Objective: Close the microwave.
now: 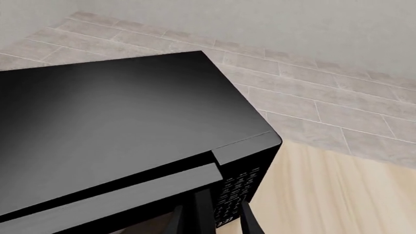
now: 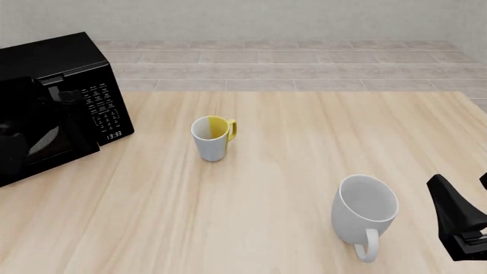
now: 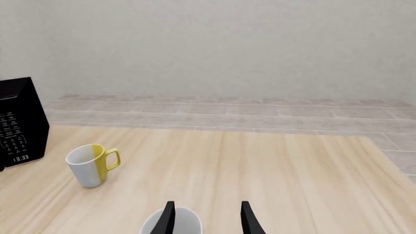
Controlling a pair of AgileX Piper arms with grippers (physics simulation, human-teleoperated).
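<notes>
The microwave (image 2: 68,63) is a glossy black box at the table's far left, with a white-marked keypad (image 2: 102,108) and a clock reading 13:33. Its dark glass door (image 2: 31,142) stands slightly ajar; in the left wrist view the door's top strip (image 1: 110,197) sits a little out from the body (image 1: 110,117). My left gripper (image 1: 217,222) is open, right at the door's front by the keypad; it is dark against the microwave in the front view (image 2: 61,94). My right gripper (image 2: 466,214) is open and empty, low at the front right.
A white-and-yellow mug (image 2: 212,137) stands upright mid-table and also shows in the right wrist view (image 3: 91,165). A larger white mug (image 2: 365,214) stands at the front right, just left of my right gripper. A tiled ledge (image 2: 304,71) and wall run behind the table.
</notes>
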